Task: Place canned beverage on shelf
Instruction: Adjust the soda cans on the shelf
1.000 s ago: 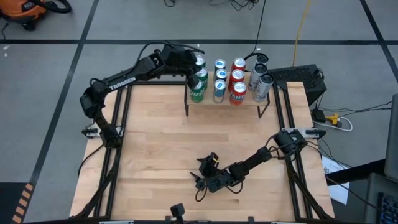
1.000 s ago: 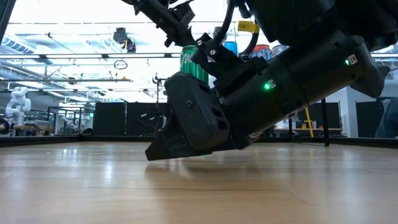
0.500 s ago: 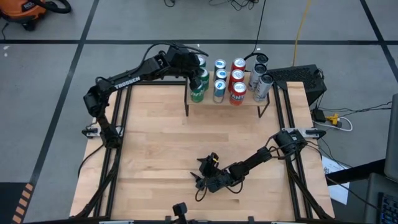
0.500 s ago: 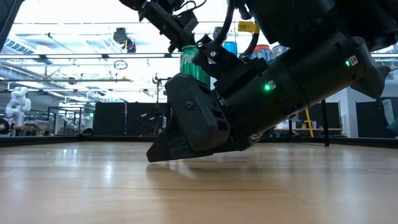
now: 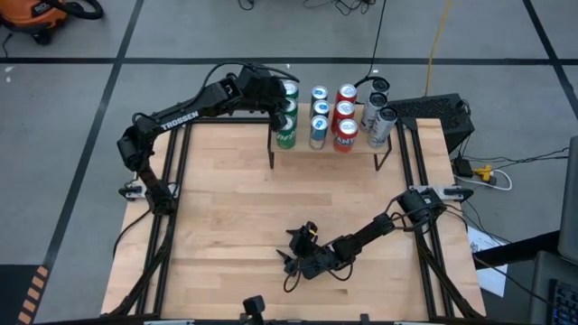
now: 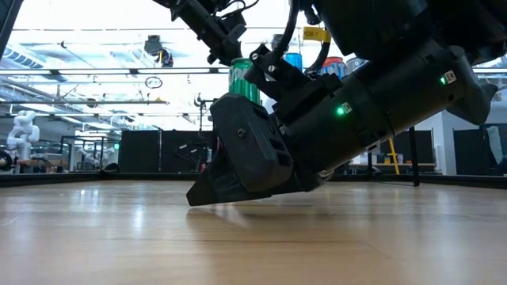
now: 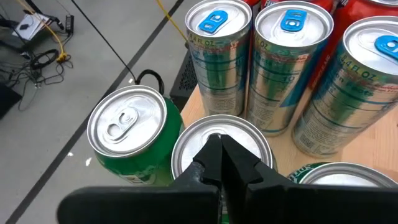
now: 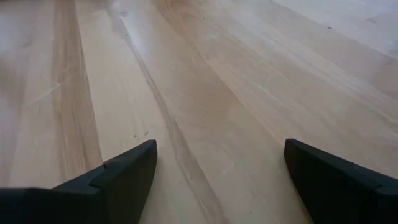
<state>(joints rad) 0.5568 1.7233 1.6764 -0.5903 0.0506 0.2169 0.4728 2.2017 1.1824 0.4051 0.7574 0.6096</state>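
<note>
My left claw (image 7: 219,152) sits over the left end of the shelf (image 5: 361,149), its two dark fingers pressed together with no gap, their tips resting over the lid of a green can (image 7: 221,146). That can is a round aluminium cylinder with a bright silver top and a raised rim; it stands upright on the light-wood board, the middle one of a column of three green cans (image 5: 287,116) in the high view. Just beside it stands another green can (image 7: 134,140), its pull tab and stamped lid plain to see, the green wall showing below the rim.

Farther along the shelf are tall slim cans (image 7: 219,59) with silver and pale-blue printed sides and blue tabs; two stand close together, and a red-sided one (image 7: 360,87) stands next to them. From above, the shelf holds a green column, a blue-topped column (image 5: 319,116), a red column (image 5: 345,117) and three silvery cans (image 5: 379,117) at the right end. The board rests on thin black metal legs at the far edge of the table (image 5: 226,208), which is smooth, pale, long-grained wood.

My right claw (image 5: 302,257) lies low on the near part of the table, its dark wedge-shaped fingers (image 8: 121,171) spread apart over bare wood.
</note>
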